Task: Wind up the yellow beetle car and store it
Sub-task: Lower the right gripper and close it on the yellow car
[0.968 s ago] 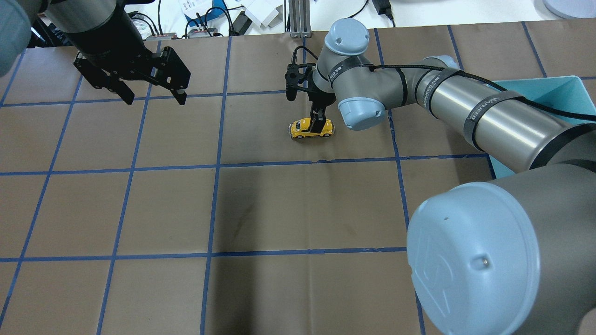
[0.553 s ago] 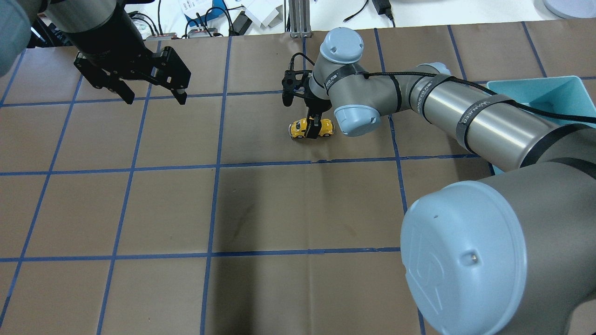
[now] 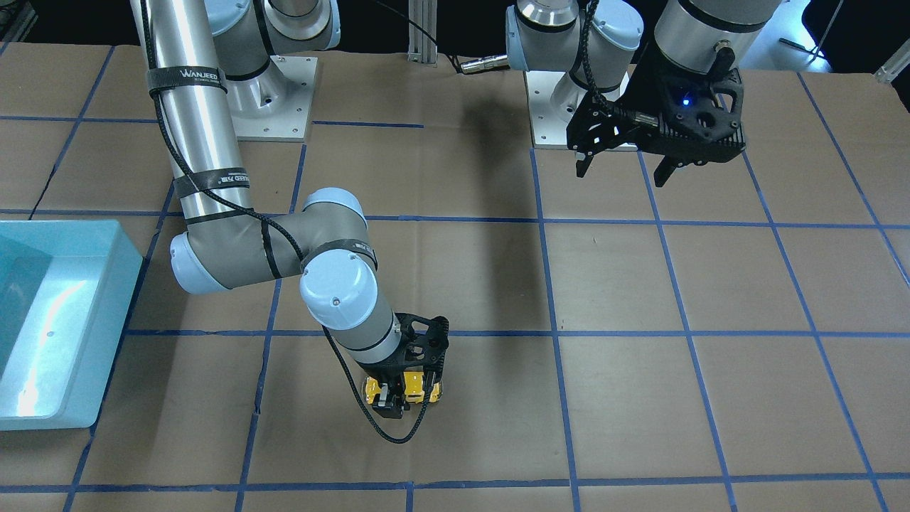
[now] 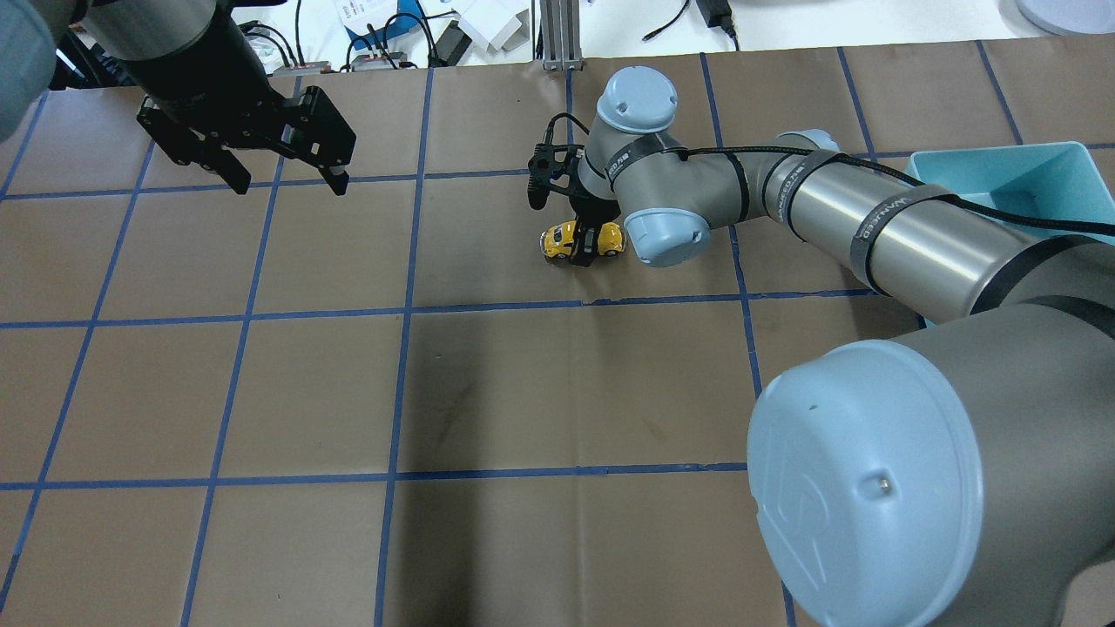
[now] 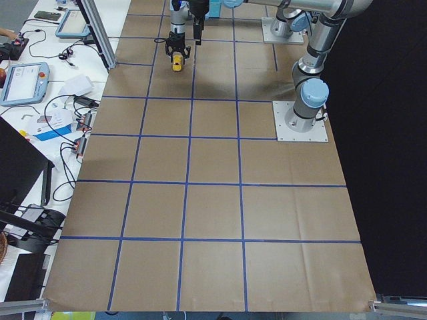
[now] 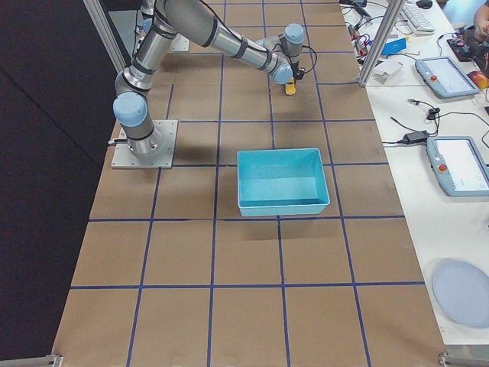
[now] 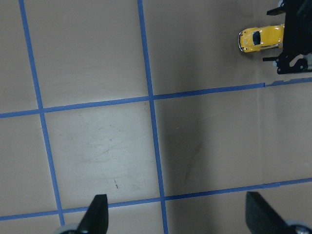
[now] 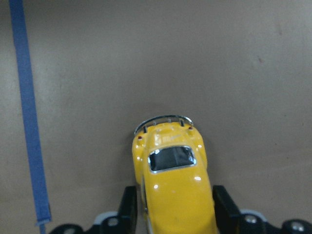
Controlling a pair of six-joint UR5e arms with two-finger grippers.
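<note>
The yellow beetle car (image 4: 562, 239) stands on its wheels on the brown paper-covered table, in the far middle square. My right gripper (image 4: 585, 242) is lowered over it, one finger on each side of the body, pads not yet against its flanks. The right wrist view shows the car's roof and silver bumper (image 8: 170, 165) between the two fingers (image 8: 129, 204). The car also shows in the front view (image 3: 412, 380) under the right gripper (image 3: 398, 391). My left gripper (image 4: 287, 185) hovers open and empty over the far left; its view shows the car (image 7: 258, 38) at top right.
A light blue bin (image 4: 1002, 165) stands at the table's right side, also seen in the front view (image 3: 135, 249) and the right view (image 6: 279, 206). Blue tape lines grid the table. Cables and devices lie beyond the far edge.
My right gripper has come down over the car and now brackets it. The car has stayed in place. The left arm has not moved.
</note>
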